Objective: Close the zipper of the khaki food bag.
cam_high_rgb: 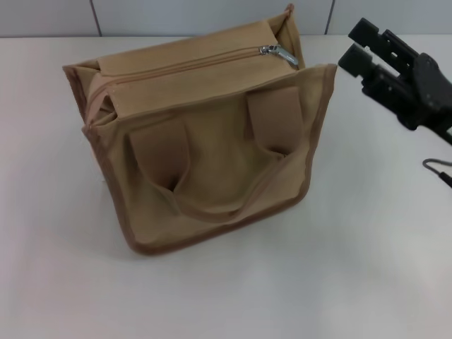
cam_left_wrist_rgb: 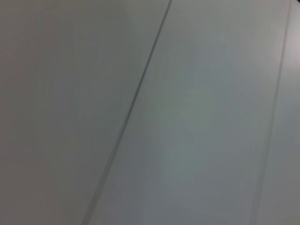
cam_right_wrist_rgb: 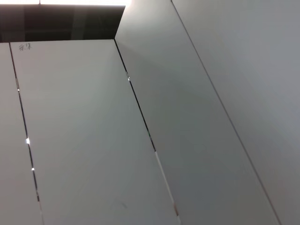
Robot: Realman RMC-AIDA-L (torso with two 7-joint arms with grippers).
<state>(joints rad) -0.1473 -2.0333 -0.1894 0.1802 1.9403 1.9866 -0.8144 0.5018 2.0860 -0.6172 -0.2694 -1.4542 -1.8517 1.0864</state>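
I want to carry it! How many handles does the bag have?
1 shows. One wide tan handle loops down the front of the khaki food bag. More may be hidden.

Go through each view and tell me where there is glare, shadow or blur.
Head view: even light; the khaki food bag throws only a faint shadow on the table; a small glint on the zipper pull; the right gripper reads as a dark shape. Left wrist view: soft, nothing but grey panels. Right wrist view: a bright overexposed strip along one edge, above a dark band, with small highlights in the panel seams.
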